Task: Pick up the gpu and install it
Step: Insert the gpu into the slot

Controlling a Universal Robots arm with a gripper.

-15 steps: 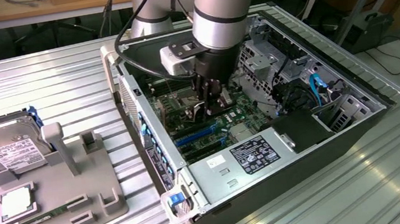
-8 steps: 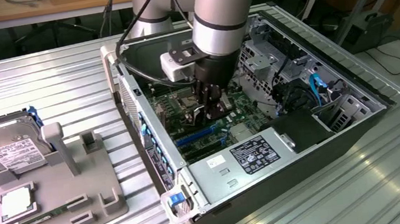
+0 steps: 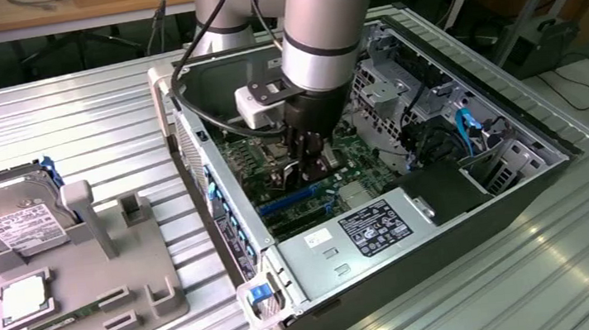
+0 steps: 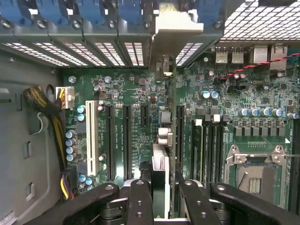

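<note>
My gripper (image 3: 309,163) reaches down into the open computer case (image 3: 519,181), just above the green motherboard (image 3: 355,158). It is shut on the gpu (image 4: 163,136), which the wrist view shows edge-on between the two black fingers (image 4: 140,201). The card's pale metal bracket (image 4: 176,28) sits at the case's rear slot openings. The card's lower edge runs along a long black expansion slot (image 4: 179,136); I cannot tell whether it is seated in the slot.
The silver power supply (image 3: 369,231) is at the case's near end and drive cages (image 3: 419,92) at its far side. On the exterior view's left, a grey holder (image 3: 88,305) carries a hard drive (image 3: 12,218), a processor (image 3: 23,300) and a memory stick (image 3: 68,317).
</note>
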